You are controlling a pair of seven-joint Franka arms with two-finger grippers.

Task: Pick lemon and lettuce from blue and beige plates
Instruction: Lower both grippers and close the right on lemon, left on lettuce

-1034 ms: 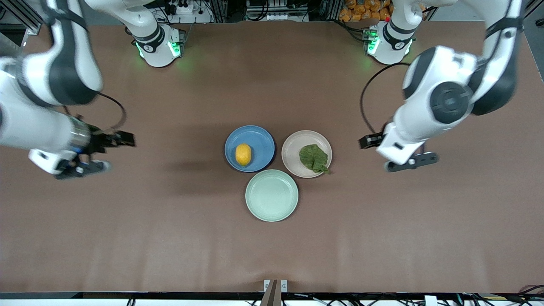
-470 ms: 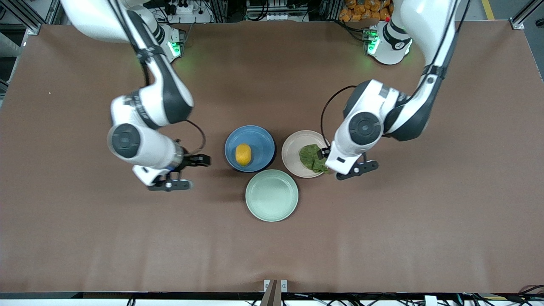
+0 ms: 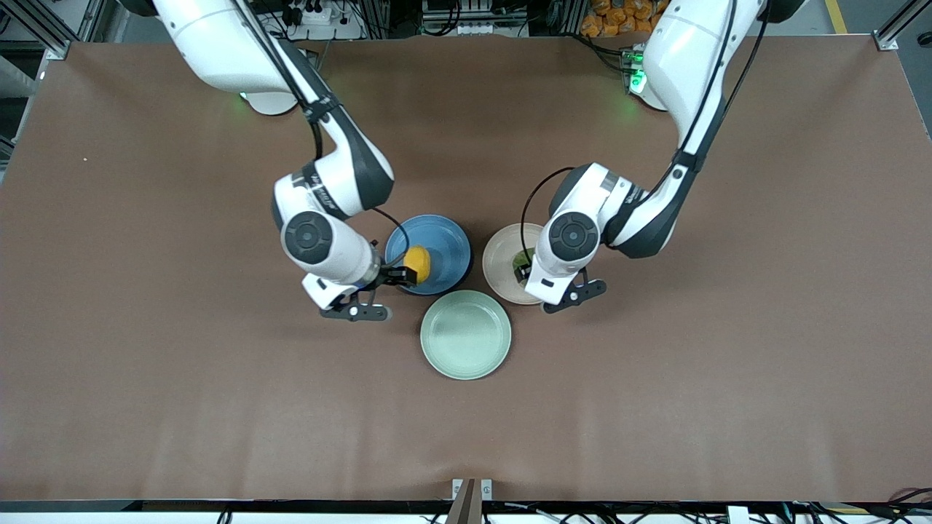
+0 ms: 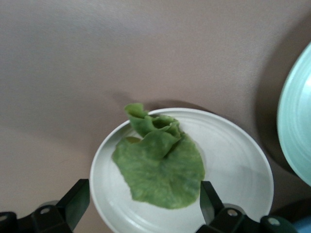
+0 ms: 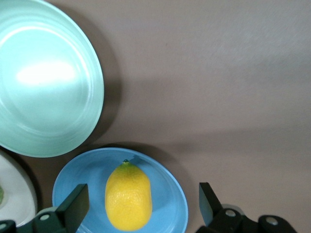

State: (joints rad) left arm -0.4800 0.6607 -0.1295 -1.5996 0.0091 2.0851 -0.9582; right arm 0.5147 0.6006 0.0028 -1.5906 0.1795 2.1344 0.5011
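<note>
The small oval yellow lemon [image 5: 128, 202] lies on the round matte blue plate [image 5: 167, 194], the right gripper [image 5: 141, 208] spread wide above it. The crinkled dark green lettuce leaf [image 4: 159, 168] rests on the pale beige plate [image 4: 233, 160], below the wide-open left gripper [image 4: 141, 206].

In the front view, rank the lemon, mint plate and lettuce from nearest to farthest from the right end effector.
From the right end effector, over the blue plate:
1. Lemon, below the fingertips.
2. Mint plate, nearer the camera.
3. Lettuce, on the beige plate toward the left arm's end.
</note>
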